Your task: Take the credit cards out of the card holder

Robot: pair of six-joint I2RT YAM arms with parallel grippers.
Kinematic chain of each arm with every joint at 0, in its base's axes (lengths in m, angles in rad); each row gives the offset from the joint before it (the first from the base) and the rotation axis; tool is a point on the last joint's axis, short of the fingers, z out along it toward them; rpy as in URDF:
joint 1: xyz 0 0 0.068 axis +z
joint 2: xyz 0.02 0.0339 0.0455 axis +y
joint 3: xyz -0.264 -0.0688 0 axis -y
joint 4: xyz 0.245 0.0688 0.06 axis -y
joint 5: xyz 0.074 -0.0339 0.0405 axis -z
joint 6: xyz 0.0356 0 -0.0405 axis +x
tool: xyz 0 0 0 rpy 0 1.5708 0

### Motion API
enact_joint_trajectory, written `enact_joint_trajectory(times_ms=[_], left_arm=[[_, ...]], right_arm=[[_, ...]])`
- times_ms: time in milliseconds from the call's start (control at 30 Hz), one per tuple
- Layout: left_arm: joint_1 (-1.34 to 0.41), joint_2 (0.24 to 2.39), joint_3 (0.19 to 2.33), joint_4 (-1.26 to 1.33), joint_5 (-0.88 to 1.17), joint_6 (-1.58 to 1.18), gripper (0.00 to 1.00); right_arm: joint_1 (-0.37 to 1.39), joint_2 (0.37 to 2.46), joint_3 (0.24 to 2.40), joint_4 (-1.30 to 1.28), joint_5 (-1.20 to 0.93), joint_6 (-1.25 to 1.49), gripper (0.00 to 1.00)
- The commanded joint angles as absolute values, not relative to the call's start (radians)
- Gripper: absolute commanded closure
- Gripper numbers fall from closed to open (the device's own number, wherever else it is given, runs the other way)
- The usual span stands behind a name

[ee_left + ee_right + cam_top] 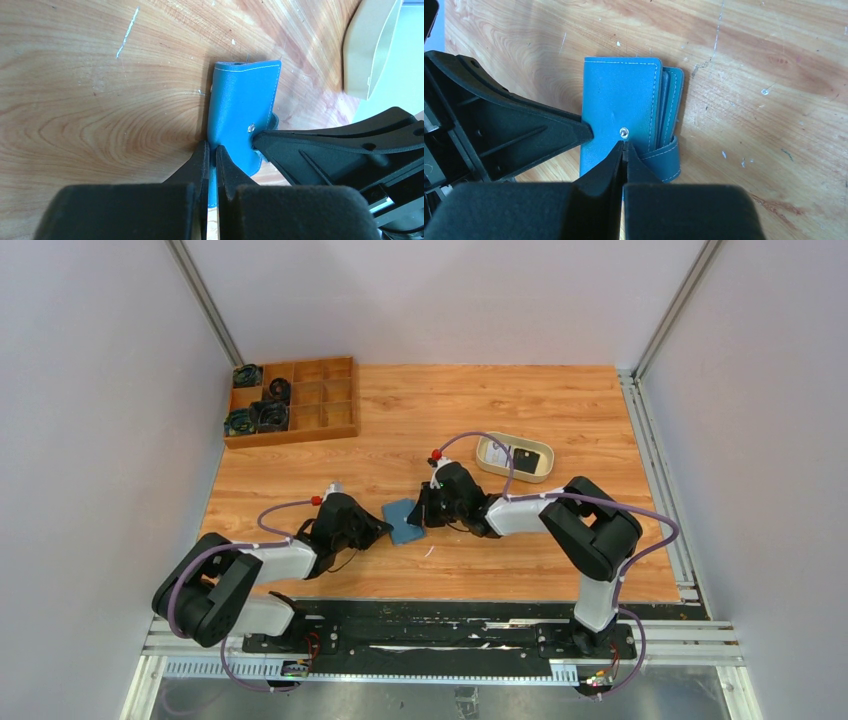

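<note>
The teal-blue card holder (pixel 403 521) lies closed on the wooden table between my two grippers. My left gripper (pixel 378 530) is shut on its near edge; a blue strip shows between the fingers in the left wrist view (pixel 212 150), with the holder (pixel 240 100) ahead. My right gripper (pixel 425 515) is shut, its tips (pixel 624 146) just below the bare metal snap stud (pixel 623 132) on the cover (pixel 614 95). The strap (pixel 666 157) curls round the holder's right edge into those fingers. No cards show at the holder.
A cream oval tray (pixel 490 462) holding a dark item stands behind the right gripper, and shows at the edge of the left wrist view (pixel 370 50). A wooden compartment box (pixel 330 400) with dark parts sits at the back left.
</note>
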State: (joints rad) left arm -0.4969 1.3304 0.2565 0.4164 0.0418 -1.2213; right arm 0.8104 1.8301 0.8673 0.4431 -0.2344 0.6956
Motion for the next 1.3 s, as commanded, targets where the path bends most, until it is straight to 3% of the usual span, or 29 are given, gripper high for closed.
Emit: enact_joint_trajectory(times_ms=[0, 1067, 1267], left_arm=[[-0.494, 1.359, 0.253, 0.291, -0.006, -1.167, 1.0], [-0.494, 1.383, 0.295, 0.224, -0.006, -1.128, 1.0], [-0.494, 1.397, 0.3, 0.224, -0.006, -1.122, 1.0]], right_arm=[[0.802, 1.85, 0.89, 0.353, -0.182, 0.67, 1.0], [0.802, 1.886, 0.965, 0.469, -0.246, 0.685, 1.0], [0.801, 1.763, 0.999, 0.392, -0.212, 0.556, 0.73]])
